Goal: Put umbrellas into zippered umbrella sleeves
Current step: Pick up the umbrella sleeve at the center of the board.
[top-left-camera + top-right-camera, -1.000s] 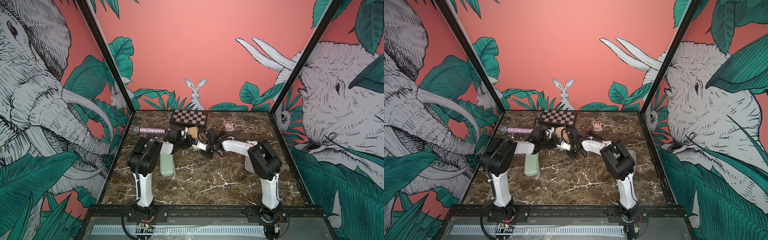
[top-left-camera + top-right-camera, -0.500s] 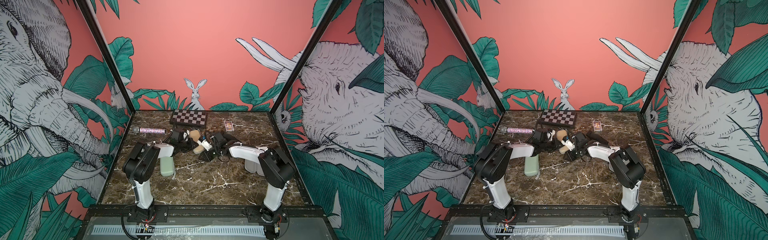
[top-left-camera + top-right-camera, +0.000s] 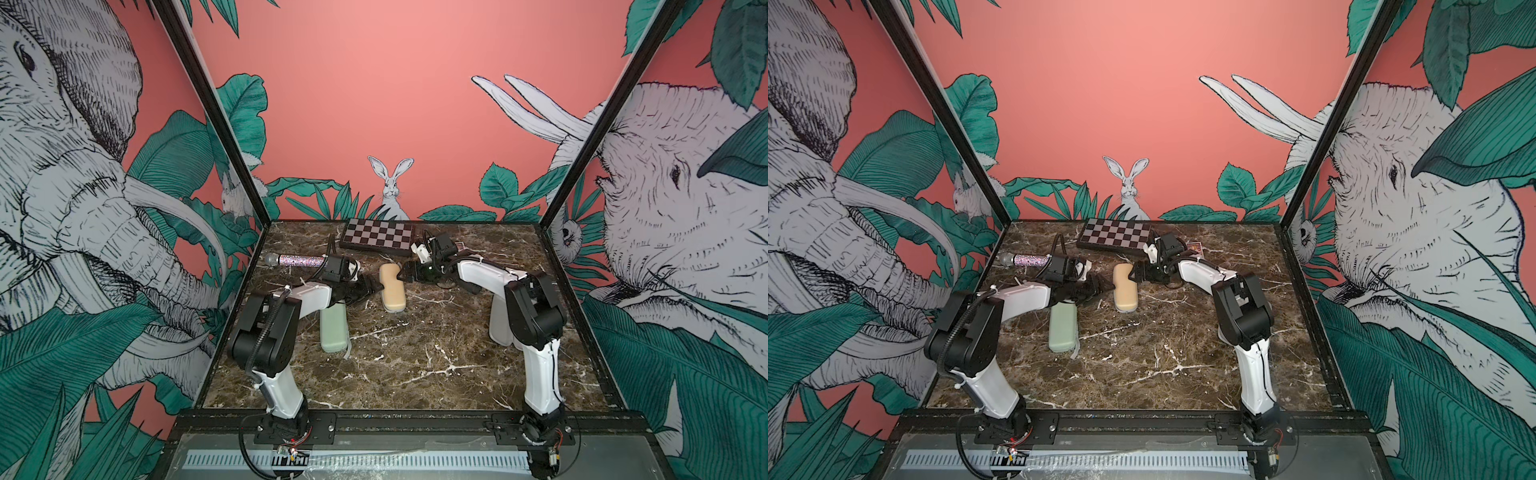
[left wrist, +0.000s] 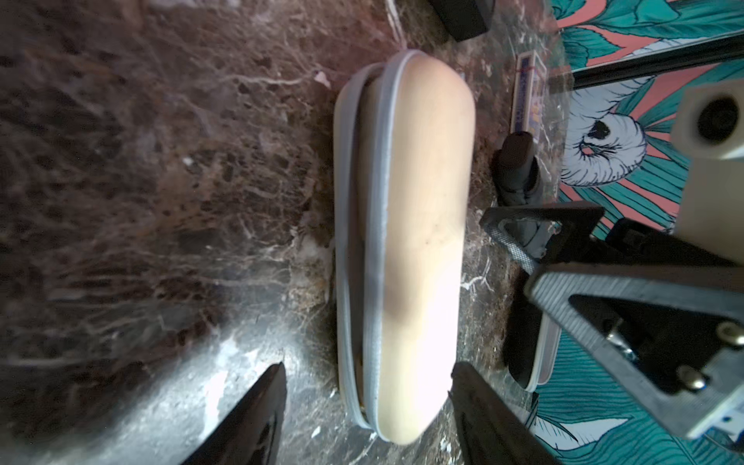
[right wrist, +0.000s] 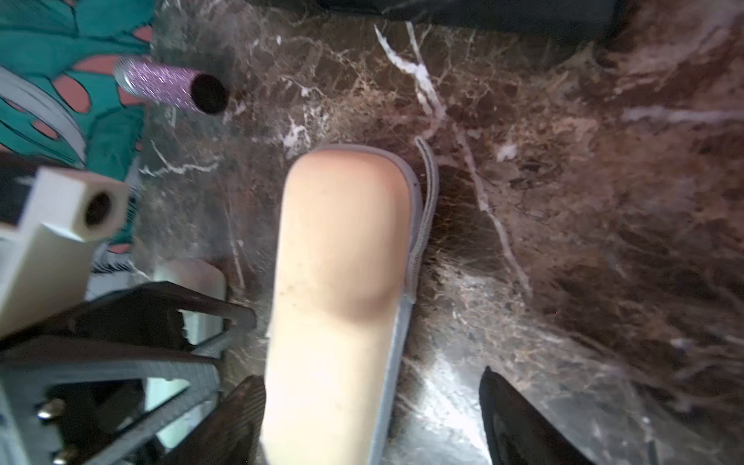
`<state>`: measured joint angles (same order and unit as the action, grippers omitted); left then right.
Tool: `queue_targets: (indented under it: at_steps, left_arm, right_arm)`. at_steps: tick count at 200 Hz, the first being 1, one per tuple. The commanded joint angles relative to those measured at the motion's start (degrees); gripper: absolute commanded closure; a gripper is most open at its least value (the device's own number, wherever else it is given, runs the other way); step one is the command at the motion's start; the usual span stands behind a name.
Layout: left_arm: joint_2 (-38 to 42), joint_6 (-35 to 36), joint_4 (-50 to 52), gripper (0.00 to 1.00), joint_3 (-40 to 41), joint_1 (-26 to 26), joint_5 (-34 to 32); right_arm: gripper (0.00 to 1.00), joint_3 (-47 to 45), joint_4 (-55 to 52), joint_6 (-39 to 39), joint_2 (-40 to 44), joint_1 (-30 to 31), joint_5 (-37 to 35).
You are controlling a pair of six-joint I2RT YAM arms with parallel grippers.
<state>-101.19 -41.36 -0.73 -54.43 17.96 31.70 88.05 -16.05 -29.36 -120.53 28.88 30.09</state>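
Two parallel claws face each other across a cream, oblong, round-cornered clamshell sleeve [image 3: 392,286] lying flat on the brown marble tabletop [image 3: 415,365] in both top views. Left gripper [image 3: 371,287]: jaws spread, its black fingers [image 4: 265,410] flanking one end of the sleeve in the left wrist view, nothing clasped. Right gripper [image 3: 405,273]: jaws wide apart, straddling the opposite end (one finger sits just beside the shell; whether it touches cannot be told). The sleeve's lid is down, its grey zipper bands show a narrow gap along one side, and its contents are hidden. A mint green closed sleeve [image 3: 334,330] lies nearer the front, partly under the left arm. A black stubby folded umbrella [image 4: 517,165] lies beyond the cream sleeve, near the right gripper. At the back lie a checkered board box [image 3: 378,237] and a glittery purple microphone [image 3: 297,260].
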Motion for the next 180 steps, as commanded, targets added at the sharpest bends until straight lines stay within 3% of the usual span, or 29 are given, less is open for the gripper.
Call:
queue_targets:
  at_steps: [1, 52, 93, 129, 157, 180]
  left_arm:
    - [-3.0, 0.3, -2.0, 0.32, -2.8, 0.5, 0.2]
    - [-9.2, -3.2, -8.0, 0.39, -2.0, 1.2, 4.1]
    - [-11.2, -14.4, -22.2, 0.51, 2.1, 2.8, 11.2]
    - [-12.0, -27.3, -37.9, 0.65, 5.1, 4.2, 14.9]
    - [-11.1, -35.7, -48.7, 0.69, 7.1, 5.6, 15.0]
    - [-10.8, -40.2, -54.0, 0.86, 8.2, 6.0, 14.5]
  right_arm:
    - [0.09, -0.3, -0.6, -4.8, -0.9, 0.5, -0.5]
    - [0.14, -4.7, 7.3, -11.5, -2.8, 1.5, 3.0]
    - [0.19, -12.0, 22.2, -20.1, -2.5, 2.2, 8.7]
    - [0.21, -22.5, 44.8, -35.8, 3.3, 2.3, 13.8]
    - [0.22, -27.0, 50.2, -41.6, 9.1, 2.6, 13.9]
    - [0.23, -30.8, 50.4, -43.5, 13.7, 3.2, 13.2]
